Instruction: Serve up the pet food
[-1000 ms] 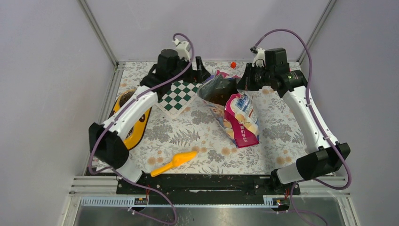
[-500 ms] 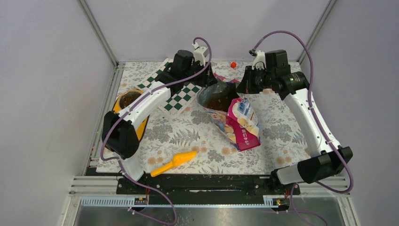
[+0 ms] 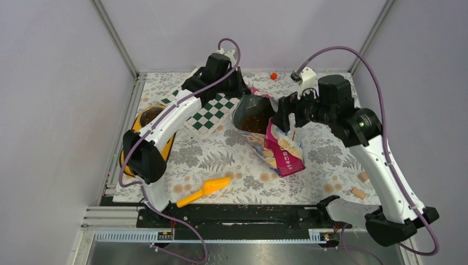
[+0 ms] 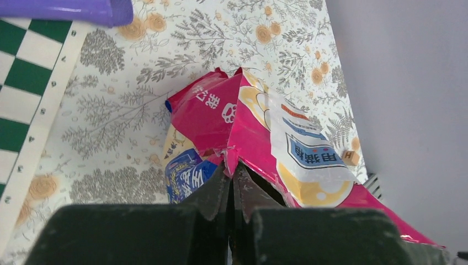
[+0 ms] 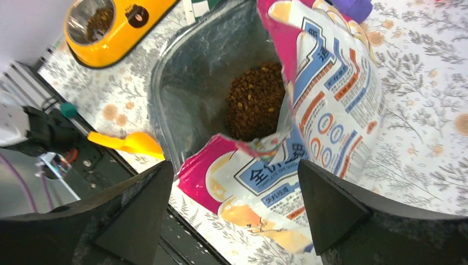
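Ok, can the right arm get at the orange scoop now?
Probably yes: the right tool is open and empty, and the scoop lies uncovered near the front edge; only the bag lies between.

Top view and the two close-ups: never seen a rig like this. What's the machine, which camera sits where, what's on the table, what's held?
Two robot arms are bolted at the near edge of a table, each ending in a two-finger gripper. The wide picture comes from a fixed camera above and behind them. The two close-ups come from cameras on the wrists, so each shows its own fingers. On the floral table lie an opened pink-and-blue pet food bag with brown kibble showing inside, a yellow feeder, an orange scoop and a green checkered board. The left gripper is shut, pinching an edge of the bag. The right gripper is open, its fingers wide apart above the bag's mouth, holding nothing.
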`<state>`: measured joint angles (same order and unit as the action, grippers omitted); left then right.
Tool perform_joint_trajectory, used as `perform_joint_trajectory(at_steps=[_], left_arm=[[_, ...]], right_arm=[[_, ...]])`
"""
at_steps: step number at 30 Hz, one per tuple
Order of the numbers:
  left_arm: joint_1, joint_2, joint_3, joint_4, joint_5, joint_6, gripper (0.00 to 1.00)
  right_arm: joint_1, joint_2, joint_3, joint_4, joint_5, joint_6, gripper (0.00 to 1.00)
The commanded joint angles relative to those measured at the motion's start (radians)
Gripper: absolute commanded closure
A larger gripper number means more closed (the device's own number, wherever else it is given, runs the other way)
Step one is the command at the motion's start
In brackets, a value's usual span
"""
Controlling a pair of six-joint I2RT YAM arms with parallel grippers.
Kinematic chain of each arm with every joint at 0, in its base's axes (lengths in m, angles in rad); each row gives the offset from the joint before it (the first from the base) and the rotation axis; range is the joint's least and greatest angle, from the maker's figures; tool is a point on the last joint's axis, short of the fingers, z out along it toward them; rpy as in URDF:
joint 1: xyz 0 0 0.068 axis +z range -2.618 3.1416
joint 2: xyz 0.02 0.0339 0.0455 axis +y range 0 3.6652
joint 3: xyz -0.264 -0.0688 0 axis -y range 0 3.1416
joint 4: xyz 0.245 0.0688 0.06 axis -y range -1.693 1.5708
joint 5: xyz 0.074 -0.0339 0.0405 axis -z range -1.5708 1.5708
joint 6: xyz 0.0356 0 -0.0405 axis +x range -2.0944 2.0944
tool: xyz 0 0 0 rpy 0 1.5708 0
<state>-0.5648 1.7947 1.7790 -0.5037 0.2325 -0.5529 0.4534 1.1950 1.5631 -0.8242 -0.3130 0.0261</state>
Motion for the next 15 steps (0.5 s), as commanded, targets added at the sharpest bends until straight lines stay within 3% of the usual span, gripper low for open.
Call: perform_joint_trajectory(at_steps=[1, 7, 15], left_arm=[[0.013, -0.051, 0.171, 0.021, -0.089, -0.14, 1.0], [0.013, -0.043, 0.204, -0.018, -0.11, -0.227, 1.0], [0.013, -0.043, 0.214, -0.06, -0.132, -0.269, 1.0]], right_arm=[[0.073, -0.089, -0.08, 0.051, 0.178, -0.092, 0.09], [0.148, -0.157, -0.183, 0.063, 0.148, -0.15, 0.14], [0.239, -0.099, -0.234, 0.078, 0.154, -0.181, 0.26]])
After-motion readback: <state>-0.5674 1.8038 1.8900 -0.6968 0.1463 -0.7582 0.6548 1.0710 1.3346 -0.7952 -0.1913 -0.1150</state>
